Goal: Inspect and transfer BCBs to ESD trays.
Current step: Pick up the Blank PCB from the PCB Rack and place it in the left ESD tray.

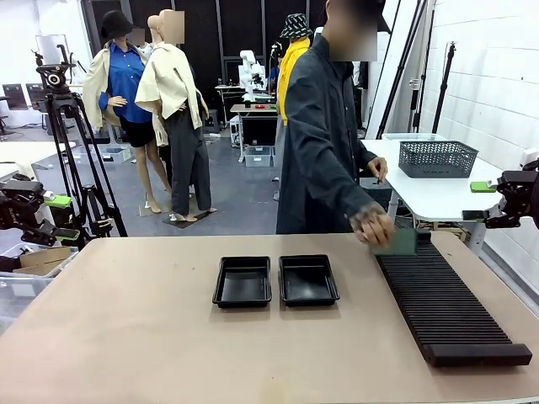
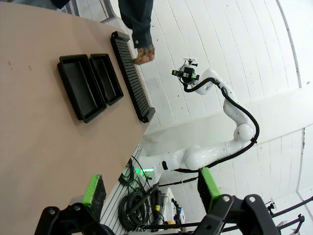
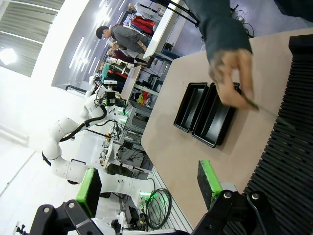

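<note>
**Board at the rack, my jaws idle**

Both my grippers hang off the sides of the table (image 1: 152,337). The left gripper (image 2: 151,176) has its green pads wide apart with nothing between them. The right gripper (image 3: 146,169) is likewise spread and empty.

On the far side, the person's hand (image 1: 373,225) grips one BCB (image 1: 400,243) at the far end of the long slotted rack (image 1: 442,303). I cannot tell whether the board sits in a slot.

The left ESD tray (image 1: 243,282) and right ESD tray (image 1: 308,279) lie side by side mid-table, no board in either.

My reading: opening step, a board being picked out or checked, no transfer made. The next move, I judge, calls for a reach to that board, pads squared on its thin edges, then a flat lay into a tray.
</note>
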